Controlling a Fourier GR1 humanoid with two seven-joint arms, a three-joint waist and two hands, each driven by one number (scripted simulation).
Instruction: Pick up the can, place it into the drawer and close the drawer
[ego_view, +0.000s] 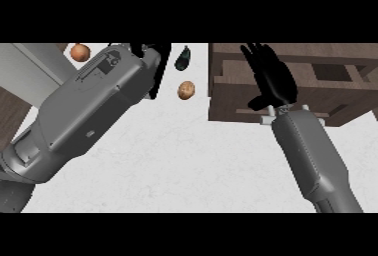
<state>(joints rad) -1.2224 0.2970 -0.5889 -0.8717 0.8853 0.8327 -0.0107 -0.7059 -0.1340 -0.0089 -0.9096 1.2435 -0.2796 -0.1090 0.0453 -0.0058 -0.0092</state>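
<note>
No can shows anywhere in the head view. The brown wooden drawer (236, 107) stands at the upper right, and its inside shows from above. My right hand (272, 80) lies over the drawer's front part with straight fingers pointing away from me, open and holding nothing. A small silver handle (267, 118) sits just below its wrist on the drawer's front. My left hand (151, 55) is at the top centre-left, mostly hidden behind its thick grey forearm, with only black parts showing.
A brown potato (186, 90) lies on the white counter (192, 160) between the two arms. A dark oblong object (182, 57) lies just beyond it. An orange-brown round object (80, 51) sits at the top left beside a grey panel.
</note>
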